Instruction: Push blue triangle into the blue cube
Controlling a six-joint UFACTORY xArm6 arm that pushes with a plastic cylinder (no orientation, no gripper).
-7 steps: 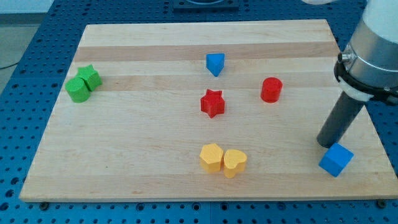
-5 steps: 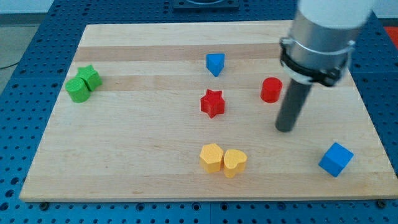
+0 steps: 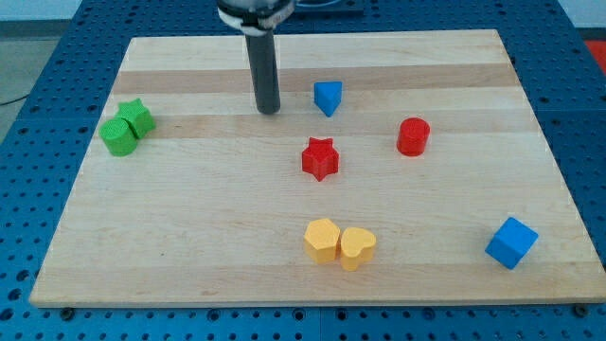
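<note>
The blue triangle (image 3: 328,97) lies on the wooden board (image 3: 189,218) near the view's top middle. The blue cube (image 3: 511,242) sits at the view's bottom right, far from the triangle. My tip (image 3: 270,111) rests on the board just to the view's left of the blue triangle, with a small gap between them. The rod rises straight up out of the view's top.
A red star (image 3: 321,158) lies below the triangle. A red cylinder (image 3: 413,136) sits to the right of the star. Two yellow blocks (image 3: 339,242) touch at the bottom middle. Two green blocks (image 3: 127,126) touch at the left edge.
My tip has swept from beside the blue cube at the bottom right, across the board, to the left side of the blue triangle. The red star has shifted slightly left.
</note>
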